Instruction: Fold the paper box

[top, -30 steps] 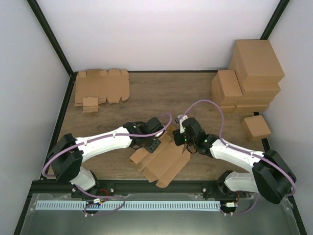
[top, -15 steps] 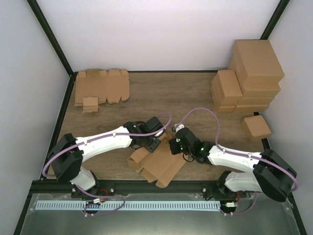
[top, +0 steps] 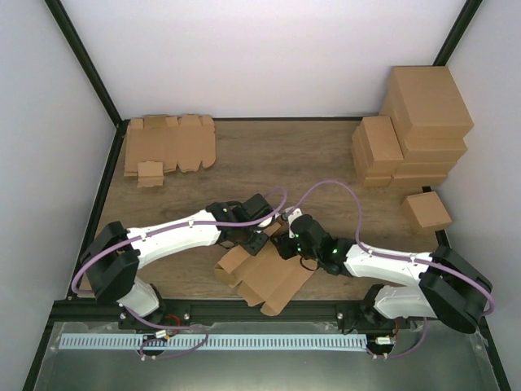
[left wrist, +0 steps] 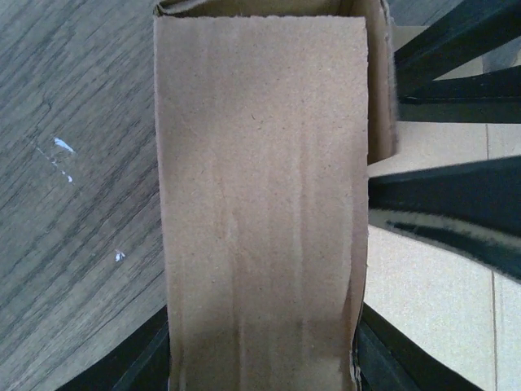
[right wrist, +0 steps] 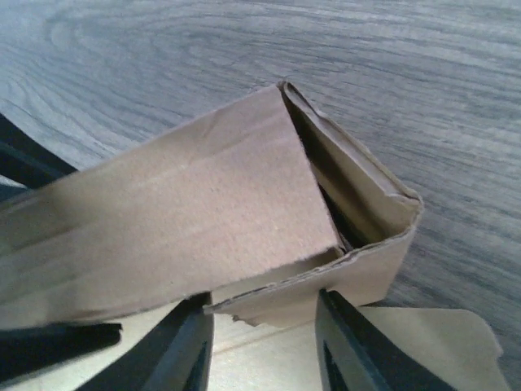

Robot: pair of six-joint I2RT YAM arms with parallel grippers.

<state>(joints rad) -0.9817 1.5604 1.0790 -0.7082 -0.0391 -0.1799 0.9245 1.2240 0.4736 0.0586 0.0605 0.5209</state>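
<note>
The left gripper is clamped across a raised panel of the paper box, with a finger at each edge. The right gripper, just beside it, has its jaws apart, fingertips just beneath the box's folded corner; contact cannot be made out. The box's other panels lie flat on the wooden table. Well beyond the box, far left, lie flat cardboard blanks; far right, stacked cartons.
</note>
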